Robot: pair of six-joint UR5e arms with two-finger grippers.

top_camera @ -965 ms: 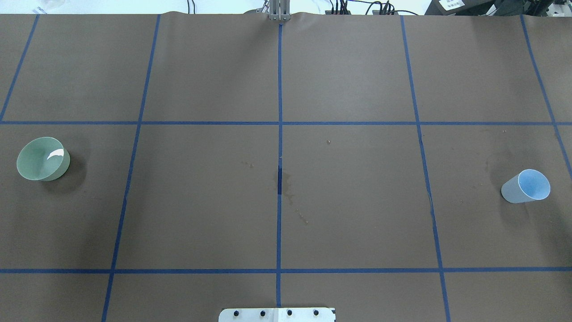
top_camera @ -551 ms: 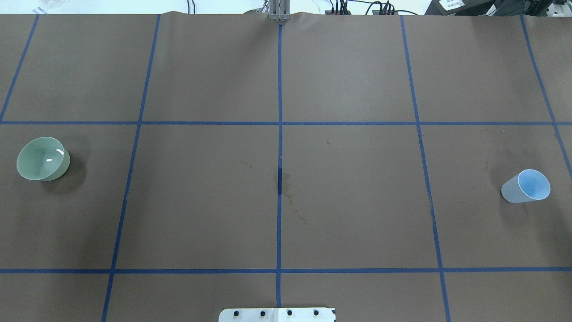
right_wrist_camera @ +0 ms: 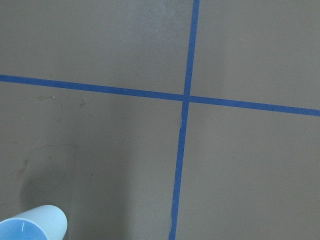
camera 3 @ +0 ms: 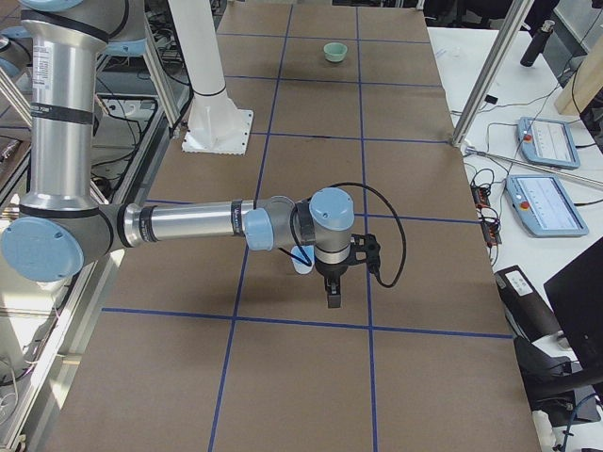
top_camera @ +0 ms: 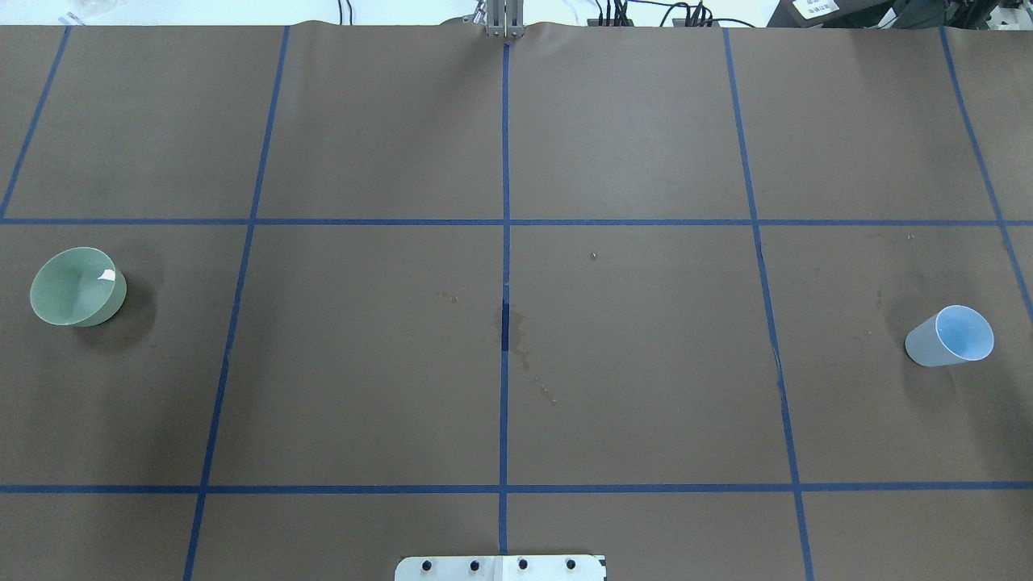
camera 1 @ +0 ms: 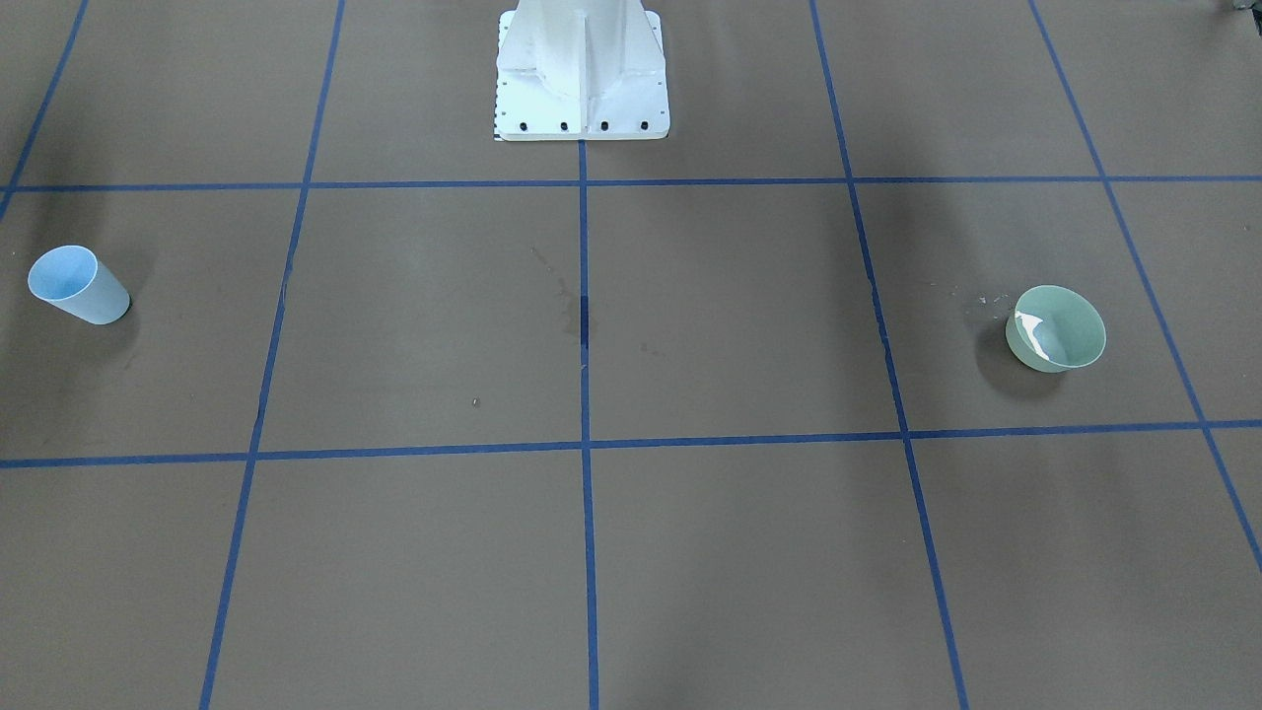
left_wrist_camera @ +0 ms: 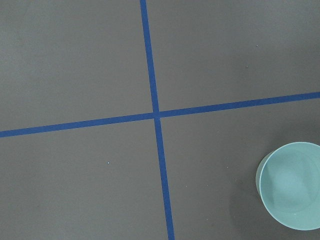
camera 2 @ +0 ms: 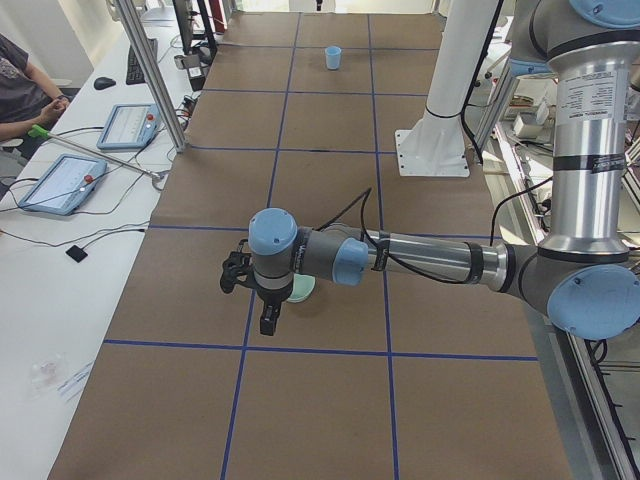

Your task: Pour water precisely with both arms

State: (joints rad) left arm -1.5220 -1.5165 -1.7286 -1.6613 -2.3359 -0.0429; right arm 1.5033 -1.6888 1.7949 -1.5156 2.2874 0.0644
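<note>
A pale green bowl (top_camera: 77, 286) stands on the table's left side; it also shows in the front view (camera 1: 1057, 328) and the left wrist view (left_wrist_camera: 292, 185). A whitish glint (top_camera: 106, 276) on its inner wall suggests a little water. A light blue cup (top_camera: 951, 335) stands at the right, also in the front view (camera 1: 77, 284) and the right wrist view (right_wrist_camera: 32, 227). The left gripper (camera 2: 270, 322) hangs out past the bowl. The right gripper (camera 3: 332, 297) hangs out past the cup. Both show only in the side views, so I cannot tell whether they are open or shut.
The white pedestal base (camera 1: 582, 69) stands at the robot's edge of the table. Blue tape lines grid the brown cover (top_camera: 646, 363). Dried stains (top_camera: 516, 331) mark its middle. Metal posts (camera 2: 150, 75), tablets (camera 2: 62, 180) and an operator (camera 2: 25, 85) are beyond the far edge.
The white glint inside the green bowl has shrunk and shifted. The bowl and the cup have not moved.
</note>
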